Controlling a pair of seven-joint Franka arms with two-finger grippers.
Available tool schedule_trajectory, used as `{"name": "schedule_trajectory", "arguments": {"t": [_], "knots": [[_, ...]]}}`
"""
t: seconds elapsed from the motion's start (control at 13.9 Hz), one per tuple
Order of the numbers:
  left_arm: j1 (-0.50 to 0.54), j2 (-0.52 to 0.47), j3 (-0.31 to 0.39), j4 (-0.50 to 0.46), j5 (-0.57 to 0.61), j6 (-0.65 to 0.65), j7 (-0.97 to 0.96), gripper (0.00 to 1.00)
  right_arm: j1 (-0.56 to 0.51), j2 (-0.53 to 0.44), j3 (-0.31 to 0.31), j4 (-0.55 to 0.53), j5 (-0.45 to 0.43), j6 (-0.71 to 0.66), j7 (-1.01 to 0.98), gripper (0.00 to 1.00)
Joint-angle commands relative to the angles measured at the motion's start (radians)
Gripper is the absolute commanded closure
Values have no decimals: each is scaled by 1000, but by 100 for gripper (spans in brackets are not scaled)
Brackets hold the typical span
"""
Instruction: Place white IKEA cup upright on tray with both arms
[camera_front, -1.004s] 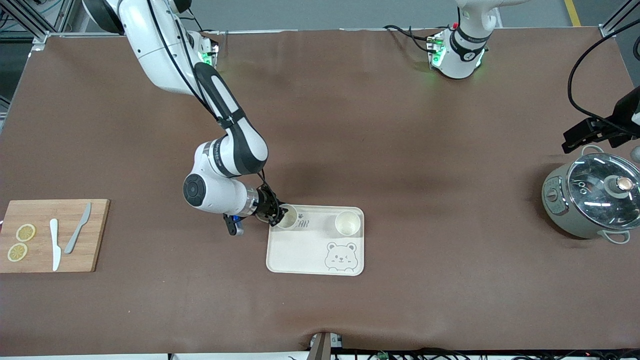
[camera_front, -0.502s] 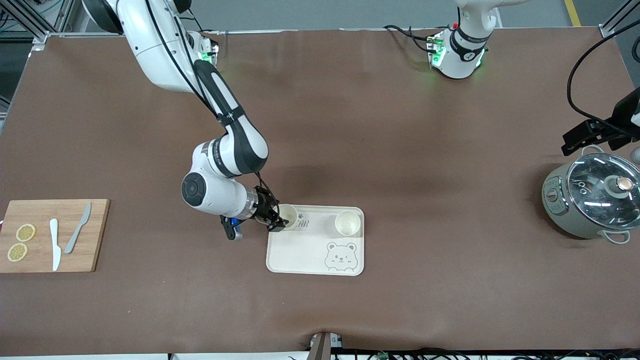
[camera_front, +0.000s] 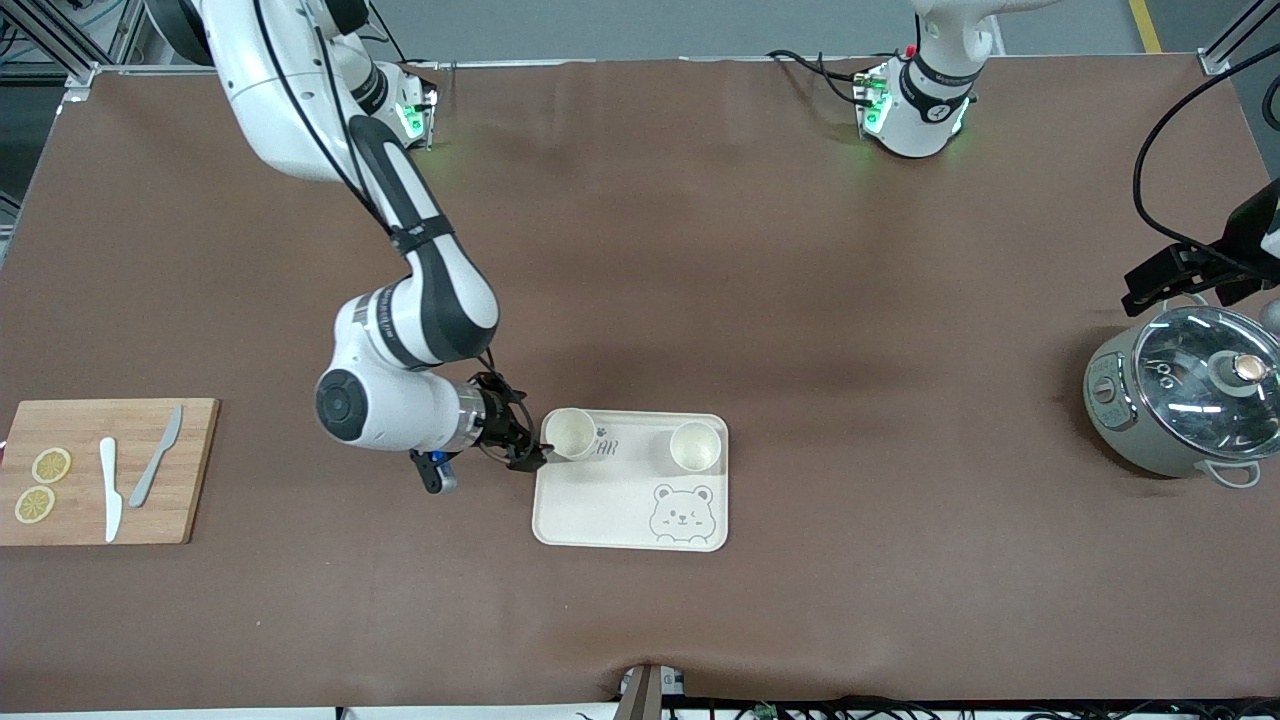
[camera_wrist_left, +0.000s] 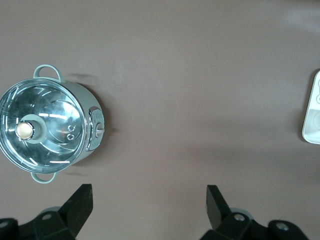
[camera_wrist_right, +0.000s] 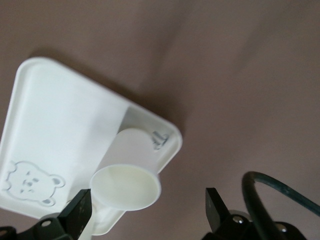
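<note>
Right gripper (camera_front: 528, 452), fingers spread, beside the upright white plastic cup (camera_front: 570, 433) on the cream bear-printed tray (camera_front: 600, 510), frame centre; a careless retreat could tip it; left gripper (camera_front: 1160, 280) waits, spread, above the grey glass-lidded pot (camera_front: 1185, 400)

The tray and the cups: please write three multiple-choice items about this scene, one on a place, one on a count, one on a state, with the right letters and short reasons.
1. Where is the pot?
A. at the left arm's end of the table
B. on the tray
C. on the cutting board

2. How many cups stand on the tray?
A. one
B. two
C. four

3. What is the state of the right gripper?
A. shut on a cup
B. open, holding nothing
C. shut on a knife

Answers:
1 A: the pot sits under the left gripper, away from the tray and the cutting board.
2 B: one cup and a second cup both stand upright there.
3 B: the right gripper is beside the first cup, jaws apart, touching nothing.
</note>
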Motion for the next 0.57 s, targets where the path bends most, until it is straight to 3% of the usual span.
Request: {"name": "schedule_trajectory", "arguments": {"t": [0.0, 0.22, 0.5], "knots": [[-2, 10, -3, 24, 13, -3, 16, 0, -33, -6, -21, 73, -82, -130, 5, 0], [-2, 12, -3, 23, 13, -3, 15, 0, -27, -27, -19, 106, -242, -135, -16, 0], [-9, 12, -6, 21, 13, -3, 15, 0, -90, -116, -22, 104, -259, -228, -125, 0]]}}
